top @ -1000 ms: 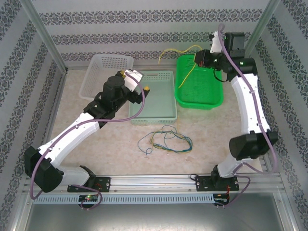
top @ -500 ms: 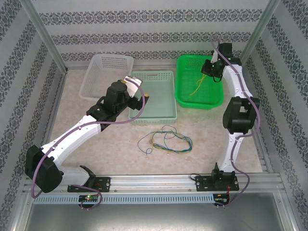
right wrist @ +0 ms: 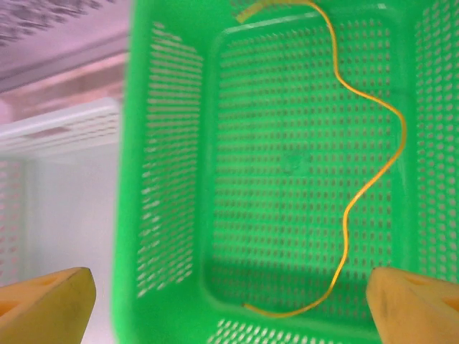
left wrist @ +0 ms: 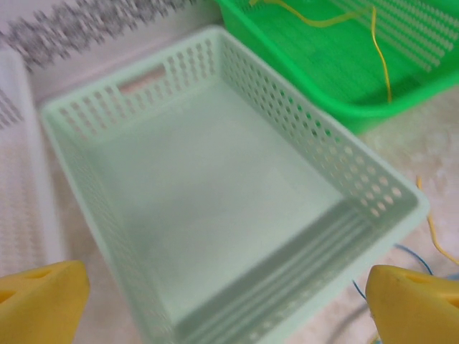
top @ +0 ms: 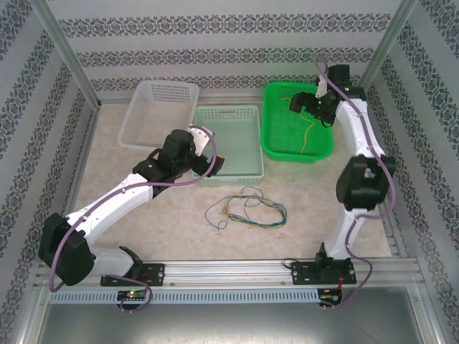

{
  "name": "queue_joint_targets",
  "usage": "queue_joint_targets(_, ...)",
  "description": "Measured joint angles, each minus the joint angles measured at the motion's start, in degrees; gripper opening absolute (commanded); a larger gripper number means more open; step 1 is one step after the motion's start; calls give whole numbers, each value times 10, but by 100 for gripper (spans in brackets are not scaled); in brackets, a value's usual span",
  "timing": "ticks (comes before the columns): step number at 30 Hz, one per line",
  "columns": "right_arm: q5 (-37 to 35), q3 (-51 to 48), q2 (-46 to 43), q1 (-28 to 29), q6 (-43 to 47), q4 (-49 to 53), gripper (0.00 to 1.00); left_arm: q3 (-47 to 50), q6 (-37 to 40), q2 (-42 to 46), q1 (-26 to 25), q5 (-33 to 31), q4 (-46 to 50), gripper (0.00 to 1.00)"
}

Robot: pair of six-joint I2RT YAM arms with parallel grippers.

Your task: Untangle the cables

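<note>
Baskets x3: white (top: pixel 138 120), mint (top: pixel 240 147), green (top: pixel 285 132) w/ yellow cable (right wrist: pixel 345 222) x1 | cable tangle (top: pixel 247 210) x1 | L gripper (left wrist: pixel 229 301), R gripper (right wrist: pixel 229 301) wide, empty

Yellow cable (right wrist: pixel 373 179) lies in green basket (right wrist: pixel 172 179), snaking from 12 o'clock down to 6 o'clock. Right end effector (right wrist: pixel 229 308) fingertips spread wide at 7 and 5 o'clock, nothing between them.

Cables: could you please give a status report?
Left claw open, right claw open. Yellow cable in green basket; other cables tangled on table. Nothing obstructing.
</note>
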State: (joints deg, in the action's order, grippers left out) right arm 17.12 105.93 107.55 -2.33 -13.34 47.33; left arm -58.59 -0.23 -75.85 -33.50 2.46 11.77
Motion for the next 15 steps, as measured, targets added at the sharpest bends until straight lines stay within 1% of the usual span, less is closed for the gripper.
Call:
queue_joint_targets(2, 2, -80, -82, 17, 2, -14, 93, 21, -19, -2, -6, 13, 12, 100)
queue_joint_targets(5, 18, -201, -175, 49, -1, -22, 90, 47, -37, -2, -16, 27, 21, 100)
queue_joint_targets(7, 24, -282, -212, 78, -10, -23, 88, 56, -44, 1, -17, 30, 23, 100)
queue_joint_targets(11, 3, -430, -248, 157, -47, -16, 87, 57, -48, 9, -17, 31, 17, 100)
queue_joint_targets(13, -9, -494, -275, 196, -73, -14, 87, 54, -48, 9, -17, 36, 17, 100)
queue_joint_targets(15, -25, -544, -313, 221, -100, -12, 86, 45, -47, 5, -17, 40, 18, 100)
